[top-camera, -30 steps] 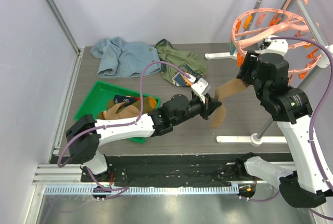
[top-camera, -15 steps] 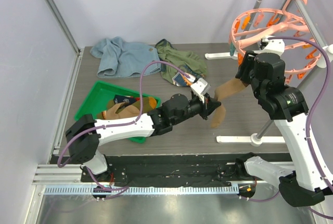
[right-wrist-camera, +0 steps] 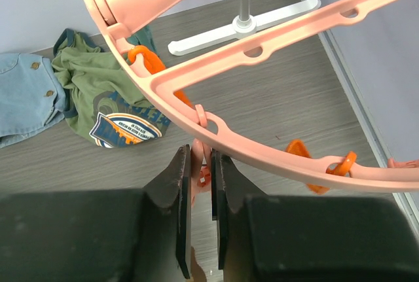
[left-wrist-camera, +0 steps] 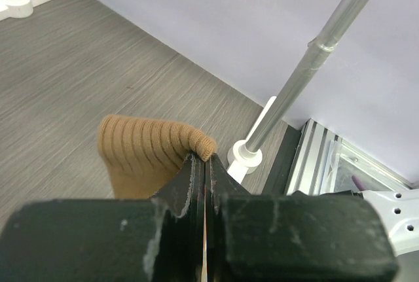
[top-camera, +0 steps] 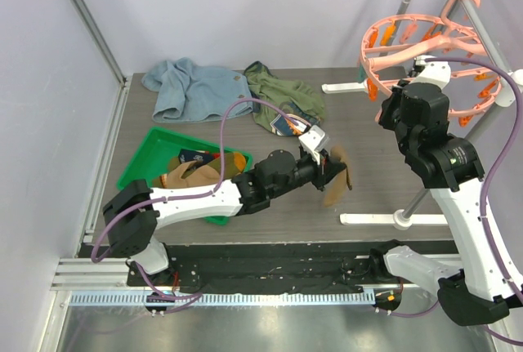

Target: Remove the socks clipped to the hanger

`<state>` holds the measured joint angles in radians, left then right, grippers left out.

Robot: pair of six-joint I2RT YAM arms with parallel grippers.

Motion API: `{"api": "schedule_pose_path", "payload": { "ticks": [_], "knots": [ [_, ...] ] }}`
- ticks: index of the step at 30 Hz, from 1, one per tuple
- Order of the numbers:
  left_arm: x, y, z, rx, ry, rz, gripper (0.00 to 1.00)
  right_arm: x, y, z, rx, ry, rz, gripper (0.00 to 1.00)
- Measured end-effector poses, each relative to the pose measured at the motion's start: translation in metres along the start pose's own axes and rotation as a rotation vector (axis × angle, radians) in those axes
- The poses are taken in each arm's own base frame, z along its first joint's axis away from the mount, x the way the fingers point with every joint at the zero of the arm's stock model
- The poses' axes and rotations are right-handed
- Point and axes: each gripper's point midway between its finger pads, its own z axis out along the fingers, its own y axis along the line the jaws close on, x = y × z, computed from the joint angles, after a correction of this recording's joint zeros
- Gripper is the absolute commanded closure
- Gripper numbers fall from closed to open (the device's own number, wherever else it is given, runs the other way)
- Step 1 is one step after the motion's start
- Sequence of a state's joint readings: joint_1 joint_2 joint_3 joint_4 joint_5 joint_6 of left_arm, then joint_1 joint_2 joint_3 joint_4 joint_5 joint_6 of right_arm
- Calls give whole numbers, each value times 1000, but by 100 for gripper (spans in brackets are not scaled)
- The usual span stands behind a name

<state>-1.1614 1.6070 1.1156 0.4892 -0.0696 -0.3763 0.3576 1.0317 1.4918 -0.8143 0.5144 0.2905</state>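
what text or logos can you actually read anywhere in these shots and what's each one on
Print on the green shirt: it has lettering, but too blurred to read in the right wrist view and too small in the top view.
Sock, hanger, blue garment: no text seen.
Nothing else legible.

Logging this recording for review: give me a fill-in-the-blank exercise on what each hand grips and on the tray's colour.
The left hand pinches a tan ____. The right hand is closed on a clip of the pink ____. The tray near the left arm is ____.
Missing: sock; hanger; green.
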Motion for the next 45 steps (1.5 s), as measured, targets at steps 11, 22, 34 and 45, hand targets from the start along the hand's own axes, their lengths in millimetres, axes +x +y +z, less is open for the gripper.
{"api": "schedule_pose_path", "payload": {
  "ticks": [11, 22, 34, 45],
  "knots": [
    [-18, 14, -16, -78, -21, -4, 100, 0, 3, -7, -36, 6, 4, 32],
    [-66, 99, -84, -412, -2, 1, 100, -3, 13, -60, -234, 49, 6, 0],
    [-95, 231, -250, -1036, -5, -121, 100, 26, 28, -98, -450, 90, 19, 0],
    [82, 322, -369, -1510, 275, -549, 91, 30, 47, -102, -554, 117, 34, 0]
  ]
}}
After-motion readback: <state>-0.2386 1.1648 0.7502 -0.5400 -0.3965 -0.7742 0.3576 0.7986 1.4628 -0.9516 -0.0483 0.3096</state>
